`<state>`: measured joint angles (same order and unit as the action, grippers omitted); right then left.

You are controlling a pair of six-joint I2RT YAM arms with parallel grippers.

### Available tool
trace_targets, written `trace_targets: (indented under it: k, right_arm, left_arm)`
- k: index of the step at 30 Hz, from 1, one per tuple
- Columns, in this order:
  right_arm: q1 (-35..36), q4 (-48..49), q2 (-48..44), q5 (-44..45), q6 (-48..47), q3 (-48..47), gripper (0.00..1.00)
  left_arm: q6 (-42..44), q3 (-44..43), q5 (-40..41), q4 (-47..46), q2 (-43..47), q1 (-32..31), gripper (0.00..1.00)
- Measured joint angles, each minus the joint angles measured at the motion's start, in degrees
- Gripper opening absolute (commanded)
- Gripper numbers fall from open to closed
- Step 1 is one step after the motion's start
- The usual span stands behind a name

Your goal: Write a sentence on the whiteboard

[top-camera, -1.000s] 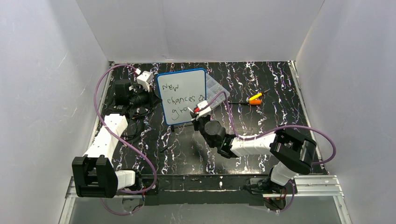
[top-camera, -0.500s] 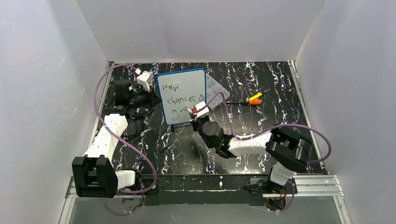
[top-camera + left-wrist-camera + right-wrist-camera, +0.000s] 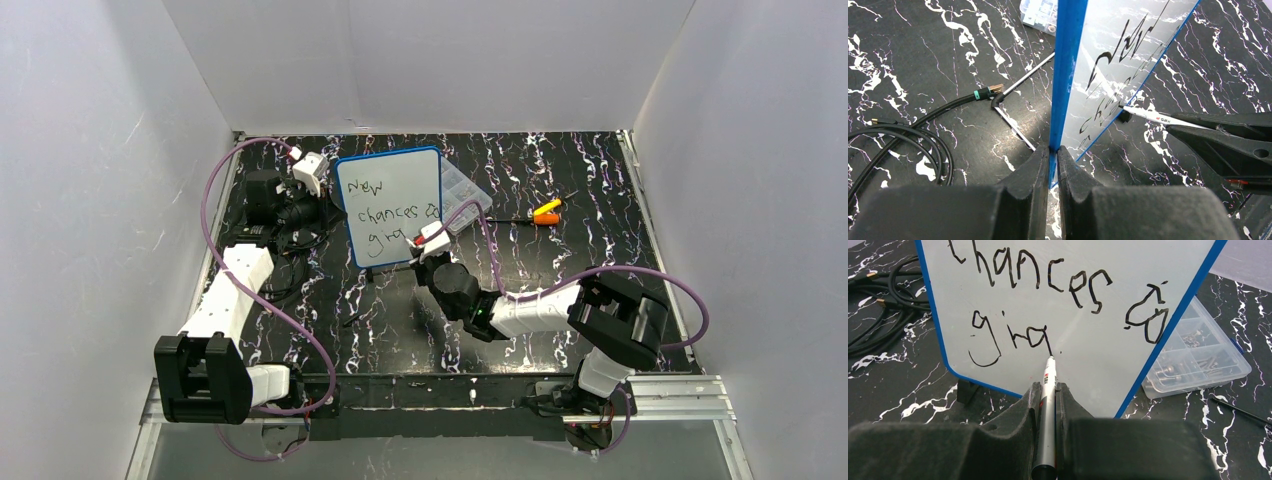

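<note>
Whiteboard [image 3: 390, 205]: stands nearly upright at the back-left of the black marbled surface [image 3: 560, 260], writing side facing the arms, blue frame all round.
Left pincer [image 3: 1053, 150]: clamped on the board's blue frame edge, one finger on each face (seen edge-on in the left wrist view).
Right pincer [image 3: 1048, 387]: closed round a slim marker [image 3: 1047, 405], the barrel lying in the groove betw. the fingers, tip pointing at the board.
Marker tip: at the board face, right at the foot of the last stroke on the bottom line; looks to be touching.
Sentence [image 3: 1038, 277]: thin black handwriting in 3 lines. Top reads "New", middle "chances", bottom approx. "gro" (last letter could pass for an a).
Doodle [image 3: 1148, 317]: small looped scribble just right of "chances", near the board's right edge.
Board foot [image 3: 965, 390]: small dark block under the lower-left corner; can't tell how it attaches.
Compartment box [image 3: 1198, 360]: clear plastic, lies flat behind and to the right of the board, small metal parts inside.
Cables [image 3: 913, 125]: black loops on the surface on the left-arm side of the board.
Two screwdrivers: one orange handle, one yellow, thin shafts, lie right of the box, well apart from both arms.
</note>
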<state>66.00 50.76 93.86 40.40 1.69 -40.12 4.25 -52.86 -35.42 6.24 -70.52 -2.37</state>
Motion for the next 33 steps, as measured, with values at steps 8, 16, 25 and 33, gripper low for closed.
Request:
trace_targets:
  k: [8, 16, 25, 33]
  right_arm:
    - [0.02, 0.63, 0.0, 0.26, -1.16, 0.0, 0.01]
    - [0.02, 1.84, -0.11, 0.81, -3.26, -0.28, 0.01]
    - [0.02, 2.21, -0.17, 1.05, -3.58, -0.28, 0.01]
    - [0.02, 2.12, -0.17, 1.27, -3.15, -0.28, 0.01]
  left_arm:
    - [0.0, 0.0, 0.0, 0.0, 0.0, 0.0, 0.0]
    - [0.0, 0.0, 0.0, 0.0, 0.0, 0.0, 0.0]
    - [0.0, 0.0, 0.0, 0.0, 0.0, 0.0, 0.0]
    - [0.0, 0.0, 0.0, 0.0, 0.0, 0.0, 0.0]
